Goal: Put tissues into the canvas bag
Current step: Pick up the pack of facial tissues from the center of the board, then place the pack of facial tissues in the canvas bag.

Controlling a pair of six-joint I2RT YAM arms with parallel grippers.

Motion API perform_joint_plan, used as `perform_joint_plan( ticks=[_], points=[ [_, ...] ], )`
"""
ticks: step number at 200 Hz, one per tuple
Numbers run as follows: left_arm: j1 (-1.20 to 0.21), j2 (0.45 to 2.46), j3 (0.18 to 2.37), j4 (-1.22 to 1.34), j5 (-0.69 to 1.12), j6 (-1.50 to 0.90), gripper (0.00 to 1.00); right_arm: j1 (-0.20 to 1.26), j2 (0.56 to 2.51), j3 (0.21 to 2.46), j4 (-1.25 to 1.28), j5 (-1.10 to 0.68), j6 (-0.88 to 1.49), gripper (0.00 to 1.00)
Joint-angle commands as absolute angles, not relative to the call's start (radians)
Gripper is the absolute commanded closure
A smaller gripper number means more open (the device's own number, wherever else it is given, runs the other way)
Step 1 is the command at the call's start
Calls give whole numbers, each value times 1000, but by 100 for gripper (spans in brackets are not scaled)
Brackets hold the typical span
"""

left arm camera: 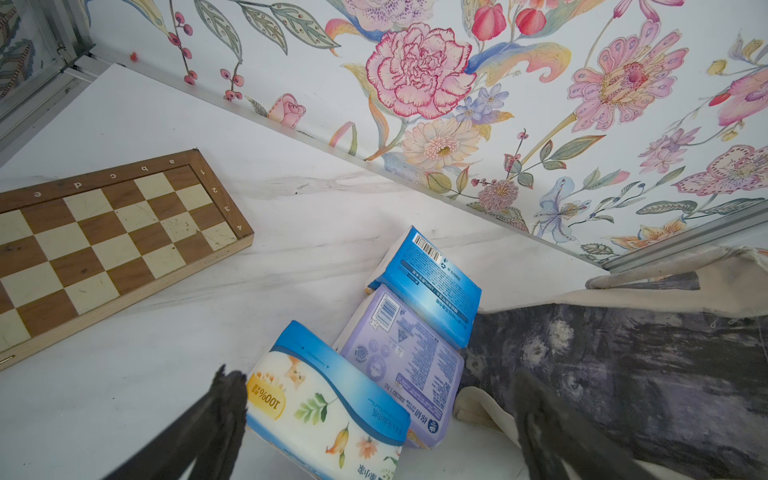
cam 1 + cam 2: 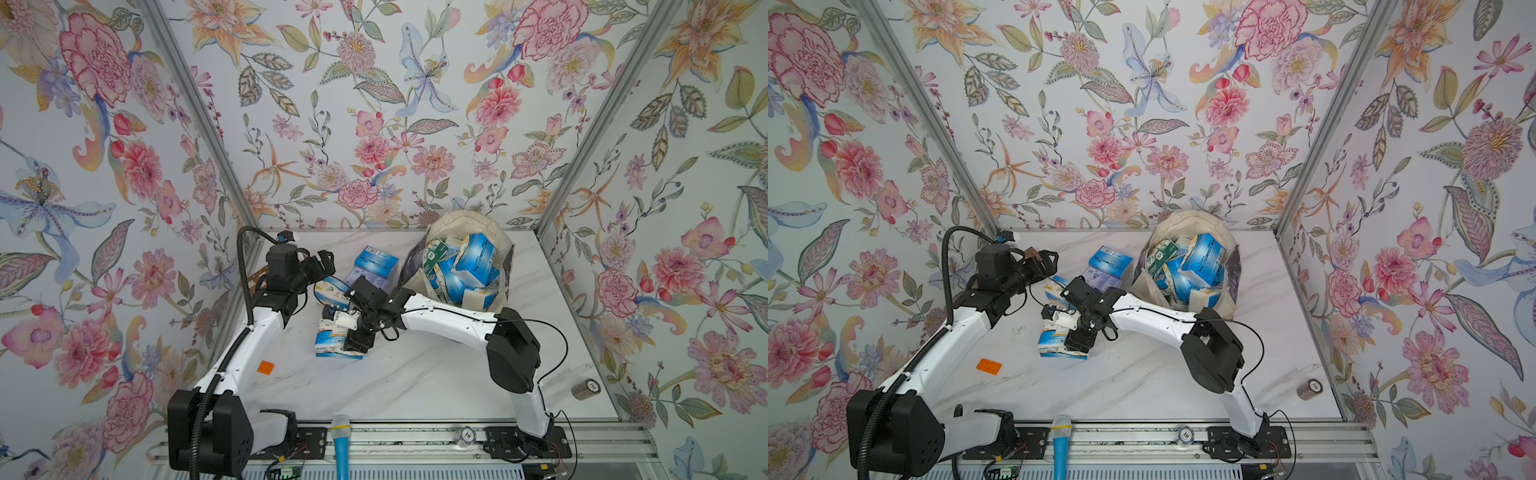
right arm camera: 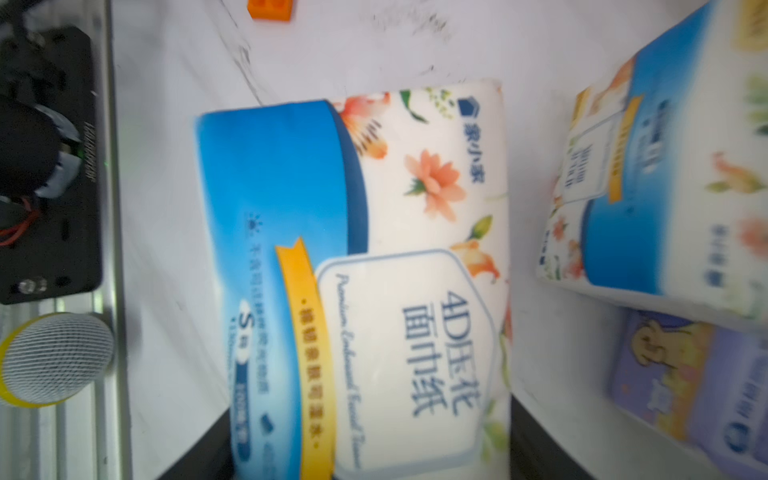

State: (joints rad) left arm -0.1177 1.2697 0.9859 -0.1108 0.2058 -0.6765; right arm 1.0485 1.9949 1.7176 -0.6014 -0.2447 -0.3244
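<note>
Right gripper [image 3: 370,457], jaws flanking the flowered blue-and-white plastic-wrapped tissue pack [image 3: 374,249] lying flat on the white table [image 2: 415,374], contact impossible to tell, should squeeze its soft middle squarely, then clear the rim of the floppy cream canvas bag [image 2: 457,220] behind.

2 white arms [image 2: 449,320] with black joints, black cables, 1 corrugated conduit [image 2: 245,286]

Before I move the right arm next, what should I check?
1. The floral pack lies between the jaws of the right hand: ok.
2. Firm grip on it: cannot tell.
3. The left hand is open, gripping nothing: ok.
4. The canvas bag has its mouth open: ok.
5. Room in it: cannot tell; packs crowd the mouth.
</note>
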Motion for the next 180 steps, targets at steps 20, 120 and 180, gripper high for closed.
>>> perform_joint_plan(
  ticks=[20, 120, 180],
  points=[
    [-134, 1243, 987, -138, 192, -638, 1, 964, 1695, 1688, -467, -222, -163, 29],
    [-355, 1403, 1212, -183, 125, -571, 1, 693, 1324, 1505, -621, 419, 37, 28],
    [-364, 1425, 1227, -206, 120, -572, 1, 655, 1373, 1414, -741, 492, 143, 28]
  ],
)
